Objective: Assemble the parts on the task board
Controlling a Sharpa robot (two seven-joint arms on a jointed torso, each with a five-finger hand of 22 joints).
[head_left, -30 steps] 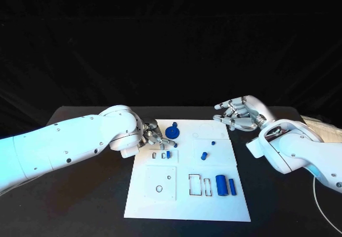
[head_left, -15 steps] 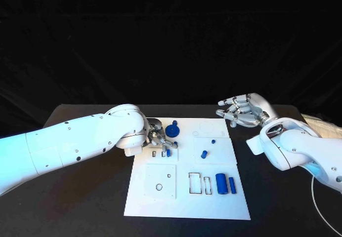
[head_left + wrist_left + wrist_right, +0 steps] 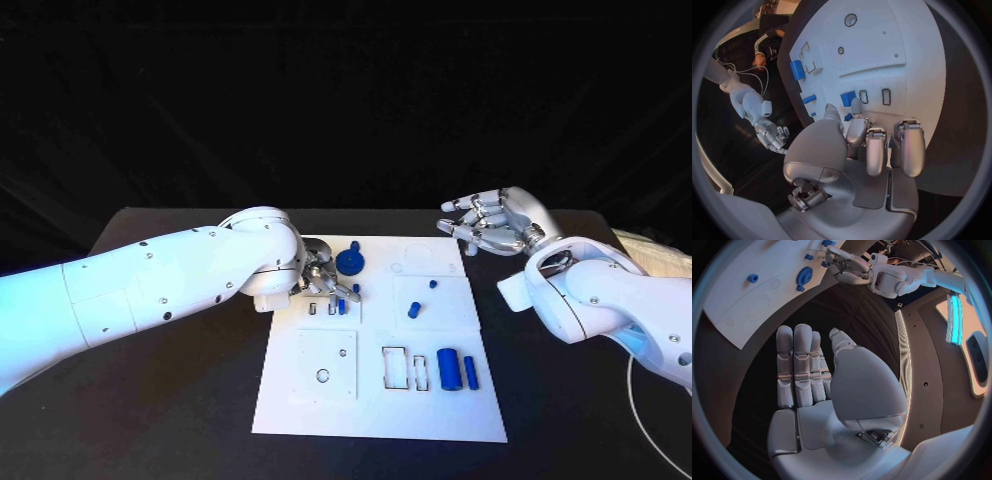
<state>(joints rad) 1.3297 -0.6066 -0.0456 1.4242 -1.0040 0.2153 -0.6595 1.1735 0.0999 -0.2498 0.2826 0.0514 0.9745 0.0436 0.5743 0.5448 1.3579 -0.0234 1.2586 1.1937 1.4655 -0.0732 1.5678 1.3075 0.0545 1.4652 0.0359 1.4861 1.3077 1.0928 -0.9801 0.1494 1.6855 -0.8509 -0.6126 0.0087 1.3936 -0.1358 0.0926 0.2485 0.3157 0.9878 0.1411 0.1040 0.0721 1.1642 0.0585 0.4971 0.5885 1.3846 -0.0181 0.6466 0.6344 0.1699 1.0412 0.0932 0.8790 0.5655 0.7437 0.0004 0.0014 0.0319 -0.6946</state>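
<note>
The white task board (image 3: 378,400) lies in the middle of the black table. My left hand (image 3: 320,282) hovers over its far left part, fingers bent down. In the left wrist view its thumb and a fingertip (image 3: 856,107) reach a small blue block (image 3: 848,98) standing beside two empty slots (image 3: 886,96); I cannot tell whether they touch it. A blue gear (image 3: 351,264) sits just past that hand. Two small blue pieces (image 3: 413,311) lie mid-board, with a blue cylinder (image 3: 449,371) and a blue bar (image 3: 469,372) nearer me. My right hand (image 3: 490,226) is raised off the board's far right corner, flat and empty (image 3: 811,375).
The black table (image 3: 173,400) has bare room left and right of the board. A white cable (image 3: 642,400) runs along the right edge. My bulky left arm (image 3: 159,290) crosses the table's left side, and my right arm (image 3: 591,300) crosses its right.
My left hand has crept a little to the right, over the small slots. My right hand has hardly moved. The parts on the board have not moved.
</note>
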